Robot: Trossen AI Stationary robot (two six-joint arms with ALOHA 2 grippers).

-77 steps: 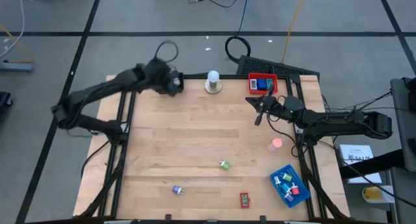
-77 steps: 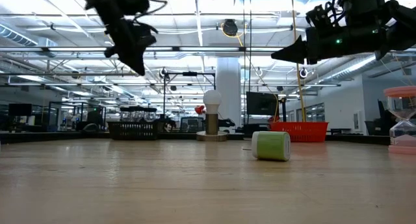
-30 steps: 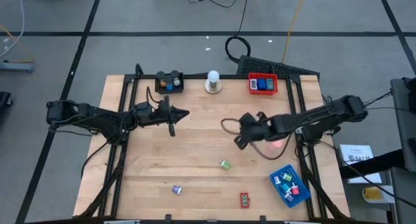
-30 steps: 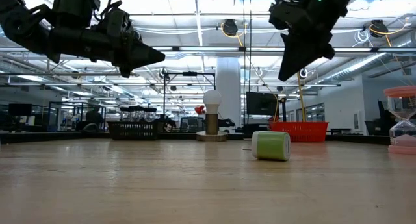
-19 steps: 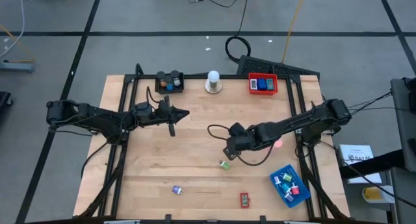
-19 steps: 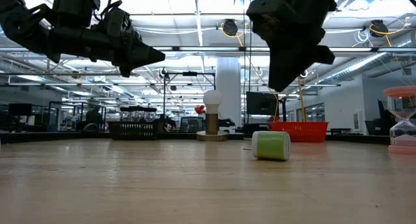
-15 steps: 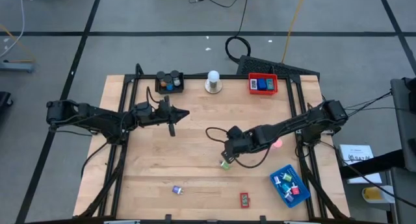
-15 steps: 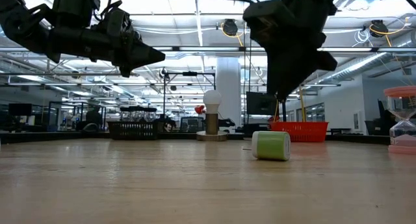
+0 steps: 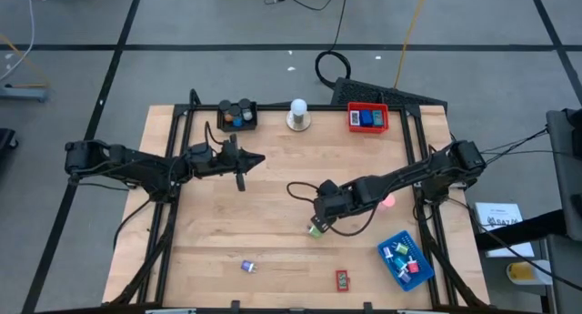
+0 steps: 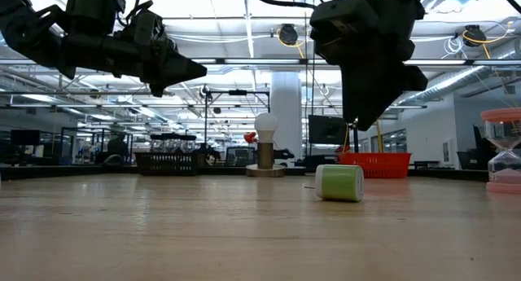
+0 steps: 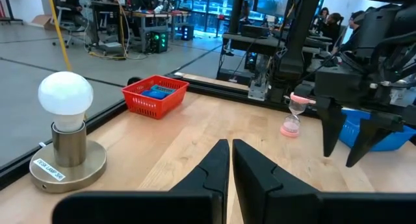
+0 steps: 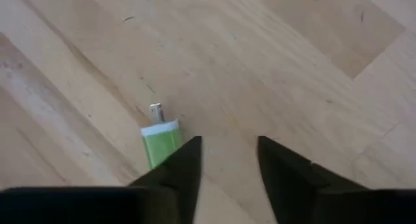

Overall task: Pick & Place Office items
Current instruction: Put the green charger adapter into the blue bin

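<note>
One green USB stick (image 12: 159,141) lies flat on bench (image 9: 273,182), just beside and partly under one fingertip of right pincer (image 12: 227,160). Pincer parted, empty, hovering above. Step in hand: approach for pick. Next move: shift sideways to straddle stick, descend, close. Left pincer (image 11: 230,160) closed, empty, waiting well apart.

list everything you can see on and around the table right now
green office item: 1, green with a metal end, table middle, below the right gripper
small item: 1, blue-purple, near edge
red item: 1, near edge
hourglass: 1, pink, right side
black tray: 1, far edge, holds dark cylinders
red tray: 1, far edge, holds blue items
blue tray: 1, near right corner
desk lamp: 1, far edge
left gripper: shut, left side
right gripper: open
</note>
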